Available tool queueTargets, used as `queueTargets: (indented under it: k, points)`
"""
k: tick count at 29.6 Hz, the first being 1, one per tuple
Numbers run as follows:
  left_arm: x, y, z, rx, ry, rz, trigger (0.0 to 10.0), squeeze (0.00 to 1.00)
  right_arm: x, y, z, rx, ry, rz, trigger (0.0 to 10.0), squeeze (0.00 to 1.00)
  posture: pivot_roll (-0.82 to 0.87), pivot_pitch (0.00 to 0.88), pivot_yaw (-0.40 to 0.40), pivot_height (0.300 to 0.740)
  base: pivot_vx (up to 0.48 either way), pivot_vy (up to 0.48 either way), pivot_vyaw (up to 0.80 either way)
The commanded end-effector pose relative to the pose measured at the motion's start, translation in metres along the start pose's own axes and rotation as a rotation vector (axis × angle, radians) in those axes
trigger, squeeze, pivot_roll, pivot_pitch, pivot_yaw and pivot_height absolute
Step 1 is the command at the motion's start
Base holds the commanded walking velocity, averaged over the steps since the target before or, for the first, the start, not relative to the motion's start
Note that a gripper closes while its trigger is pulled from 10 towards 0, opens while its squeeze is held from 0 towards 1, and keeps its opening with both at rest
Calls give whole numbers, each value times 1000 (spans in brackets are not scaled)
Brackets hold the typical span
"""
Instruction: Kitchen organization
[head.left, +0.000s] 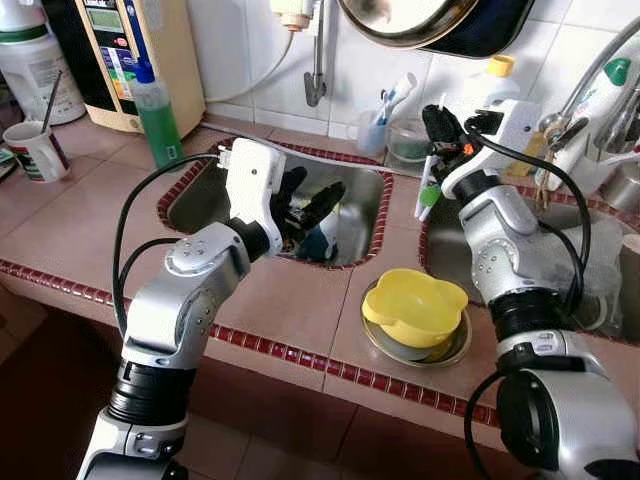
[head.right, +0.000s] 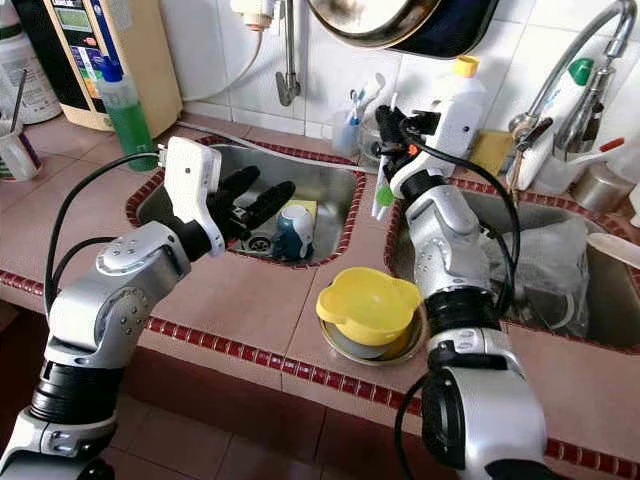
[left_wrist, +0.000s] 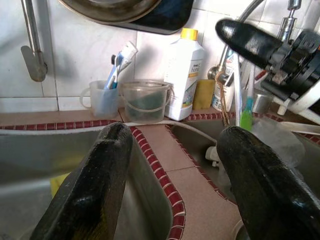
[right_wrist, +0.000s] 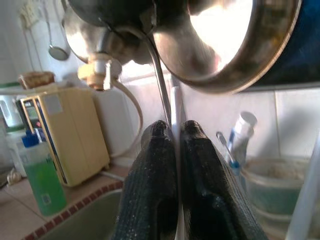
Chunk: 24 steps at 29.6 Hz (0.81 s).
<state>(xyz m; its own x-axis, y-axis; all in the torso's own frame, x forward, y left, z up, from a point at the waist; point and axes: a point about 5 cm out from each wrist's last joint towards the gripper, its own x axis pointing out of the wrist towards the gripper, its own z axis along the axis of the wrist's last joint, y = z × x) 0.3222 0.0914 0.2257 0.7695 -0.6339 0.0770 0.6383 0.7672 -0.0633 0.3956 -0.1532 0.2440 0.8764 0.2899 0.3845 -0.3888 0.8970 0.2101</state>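
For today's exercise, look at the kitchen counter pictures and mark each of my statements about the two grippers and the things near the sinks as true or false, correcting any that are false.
1. The right gripper is shut on a toothbrush. True.
2. The left gripper is shut on a cup. False: its fingers are open, held over the left sink, holding nothing.
3. The yellow bowl sits on the tiled strip between the two sinks. True.
4. The green soap bottle lies on its side in the sink. False: it stands upright on the counter behind the left sink.
5. A cup of toothbrushes stands by the wall tiles. True.
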Motion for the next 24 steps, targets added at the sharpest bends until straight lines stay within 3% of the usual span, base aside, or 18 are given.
queueTargets:
  k: [1,7,24]
  points:
    - [-2,0,1,2,-3,5,10000,0,4,3,7,-8,-35,18,10000,0,58,9,-27,740,0,0,0]
    - [-1,1,-2,8,12,1,10000,0,-6,2,9,-9,-77,12,10000,0,41,11,-13,740,0,0,0]
    - [5,-2,-2,15,19,-35,10000,0,-31,2,8,7,-114,-37,10000,0,19,0,10,740,0,473,0]
